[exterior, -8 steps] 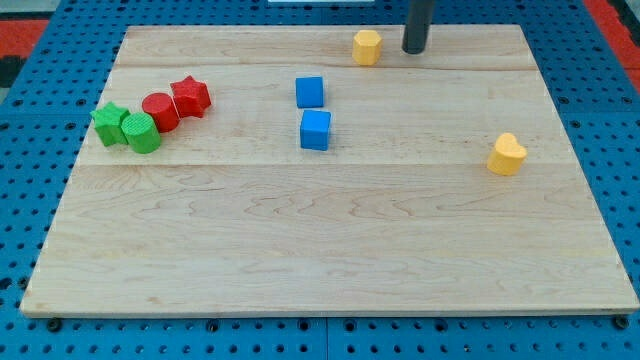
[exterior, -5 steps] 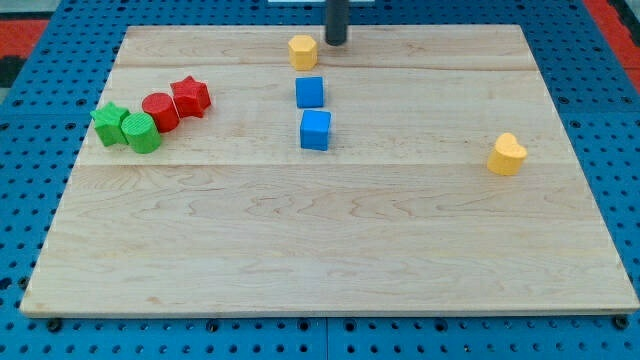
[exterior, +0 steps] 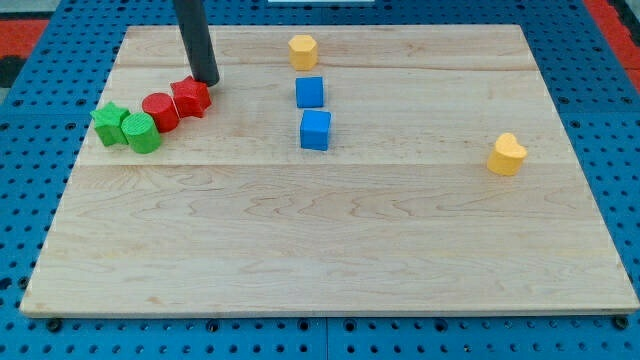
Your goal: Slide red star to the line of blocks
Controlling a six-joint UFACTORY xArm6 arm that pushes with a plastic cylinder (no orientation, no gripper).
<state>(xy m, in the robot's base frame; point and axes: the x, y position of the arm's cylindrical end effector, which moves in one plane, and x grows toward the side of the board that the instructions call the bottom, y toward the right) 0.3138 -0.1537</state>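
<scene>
The red star [exterior: 189,98] lies at the view's upper left of the wooden board [exterior: 330,250], touching a red cylinder [exterior: 159,111]. My tip [exterior: 205,80] stands right at the star's upper right edge, touching or nearly touching it. A line of blocks runs down the middle top: a yellow hexagon [exterior: 302,51], a blue cube [exterior: 310,92] and a second blue cube [exterior: 315,130].
A green star [exterior: 109,123] and a green cylinder [exterior: 141,133] sit left of the red cylinder. A yellow heart [exterior: 507,154] lies at the view's right. The board rests on a blue pegboard.
My tip pushed the yellow hexagon left into line above the blue cubes, then moved left to the red star's upper right edge. The other blocks have not moved.
</scene>
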